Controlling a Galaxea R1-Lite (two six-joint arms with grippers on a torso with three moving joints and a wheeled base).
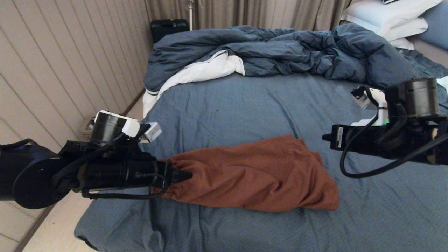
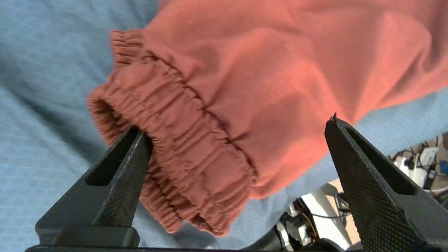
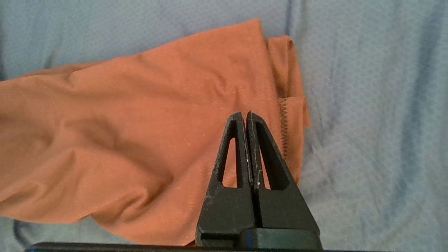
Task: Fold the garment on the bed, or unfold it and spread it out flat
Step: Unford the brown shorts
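where garment [image 1: 255, 173] lies, duvet [image 1: 280, 52] behind

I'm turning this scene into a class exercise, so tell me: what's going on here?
A two-armed robot is working on rust-brown shorts lying lengthwise on a bed, near its front edge. The left gripper is open at the gathered waistband, one finger against it, gripping nothing. The right gripper is shut and empty, above the leg-hem end. A rumpled duvet lies behind.

Background only
Black case [image 1: 169, 28], probably luggage, on the floor by the beige curtains [image 1: 245, 14]; striped panel wall [image 1: 63, 63] along the left side.
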